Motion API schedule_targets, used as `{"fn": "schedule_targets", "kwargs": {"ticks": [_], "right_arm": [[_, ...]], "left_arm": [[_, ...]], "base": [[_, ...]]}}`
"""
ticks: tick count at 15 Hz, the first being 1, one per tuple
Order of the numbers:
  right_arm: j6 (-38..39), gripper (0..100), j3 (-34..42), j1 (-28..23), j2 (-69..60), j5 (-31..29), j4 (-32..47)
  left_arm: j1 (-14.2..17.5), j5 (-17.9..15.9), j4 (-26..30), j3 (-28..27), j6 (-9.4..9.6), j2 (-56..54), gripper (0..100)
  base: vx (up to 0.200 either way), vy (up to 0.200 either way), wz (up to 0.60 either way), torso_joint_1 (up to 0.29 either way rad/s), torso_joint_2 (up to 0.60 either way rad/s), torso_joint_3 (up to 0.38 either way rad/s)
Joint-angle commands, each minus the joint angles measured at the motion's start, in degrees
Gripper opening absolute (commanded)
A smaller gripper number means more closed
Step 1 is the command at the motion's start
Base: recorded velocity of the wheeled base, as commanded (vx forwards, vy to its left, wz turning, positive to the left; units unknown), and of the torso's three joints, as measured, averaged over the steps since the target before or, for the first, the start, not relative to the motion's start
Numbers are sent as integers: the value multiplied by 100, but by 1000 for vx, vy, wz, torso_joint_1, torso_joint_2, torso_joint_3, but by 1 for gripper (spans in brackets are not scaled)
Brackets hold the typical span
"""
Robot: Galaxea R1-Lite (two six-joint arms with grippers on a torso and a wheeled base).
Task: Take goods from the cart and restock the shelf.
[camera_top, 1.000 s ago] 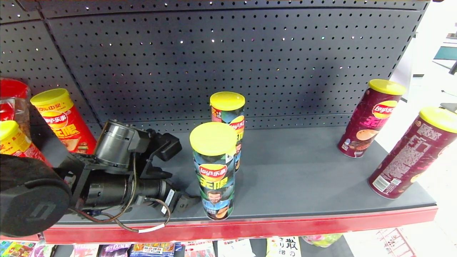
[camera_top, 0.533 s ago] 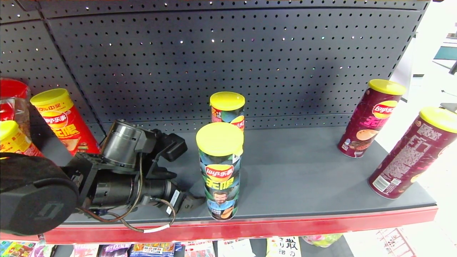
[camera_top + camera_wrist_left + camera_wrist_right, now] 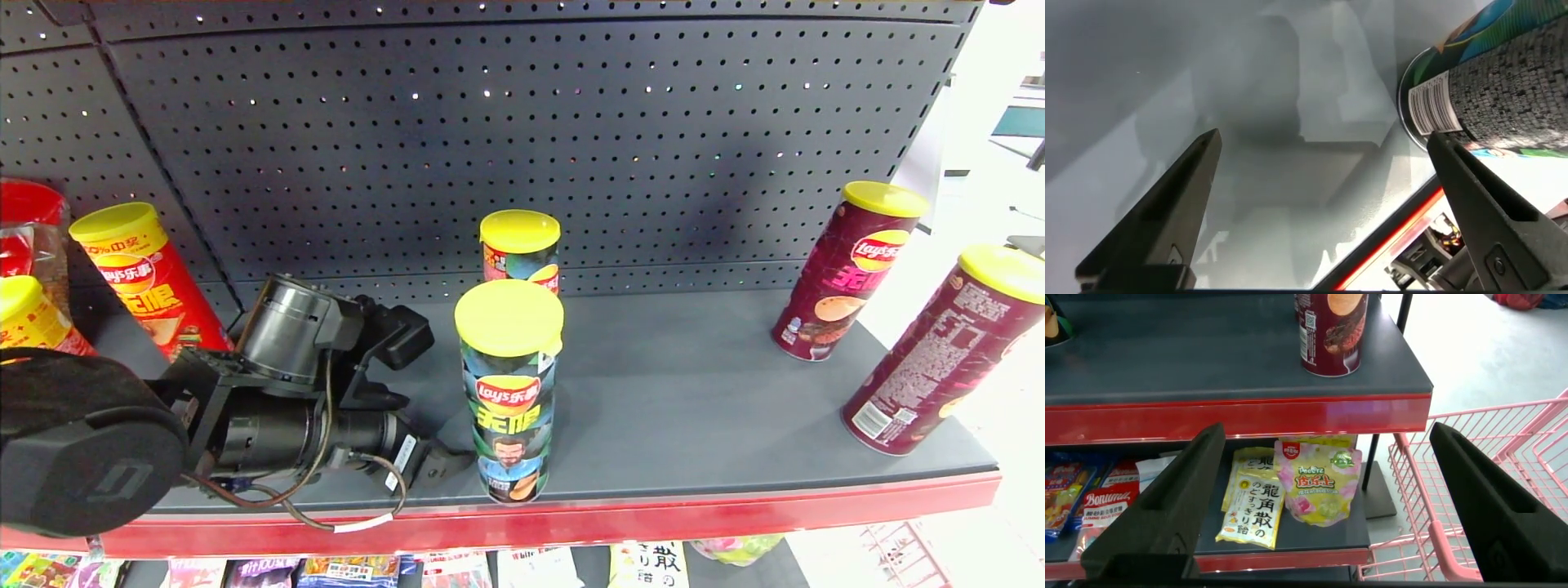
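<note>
- L claw: fingers standing wide apart, gripping nothing. Lying low over the shelf, near its red frt edge. One fingertip is sitting just beside the base of the green-blue can; cannot tell if it is touching.
- green-blue can: yellow lid, standing upright at the frt of the shelf, about mid-width, to the R of the L claw.
- second can: same type, yellow lid, standing directly behind the green-blue can, close to the pegboard.
- maroon cans: 2 pcs w/ yellow lids, standing at the shelf's R end, well apart from the centre pair. One is sitting nearer the back, the other nearer the frt edge.
- red cans: 2 pcs w/ yellow lids, standing at the shelf's L end, one behind the other.
- R claw: fingers spread wide, carrying nothing. Hanging in frt of the shelf's red edge, below the frt maroon can.
- cart: pink wire, sitting on the floor by the shelf's R end, near the R claw.
- snack bags: lying flat on the lower shelf.
</note>
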Motion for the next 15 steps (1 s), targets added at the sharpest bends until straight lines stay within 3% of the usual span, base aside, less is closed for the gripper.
{"fn": "schedule_targets", "kwargs": {"ticks": [1, 4, 6, 10, 11, 13, 15], "right_arm": [[-2, 100, 0, 1, 7, 0, -2], [-2, 100, 0, 1, 7, 0, -2], [-2, 100, 0, 1, 7, 0, -2], [24, 100, 0, 1, 7, 0, -2], [33, 100, 0, 1, 7, 0, -2], [33, 100, 0, 1, 7, -18, -2], [33, 100, 0, 1, 7, -18, -2]], "left_arm": [[-26, 0, -2, -26, 6, 7, 100], [1, 0, -2, 88, 6, -55, 100], [229, -8, 7, 422, 68, -424, 100], [554, 44, 174, 1204, 50, -2147, 100], [651, 53, 350, 1248, 50, -2551, 100], [1126, 159, 1396, 1213, 50, -4098, 100], [1469, 589, 1888, 1310, 41, -5434, 100]], "base": [[0, 0, 0, 0, 0, 0], [0, 0, 0, 0, 0, 0], [0, 0, 0, 0, 0, 0], [0, 0, 0, 0, 0, 0], [0, 0, 0, 0, 0, 0], [0, 0, 0, 0, 0, 0], [0, 0, 0, 0, 0, 0]]}}
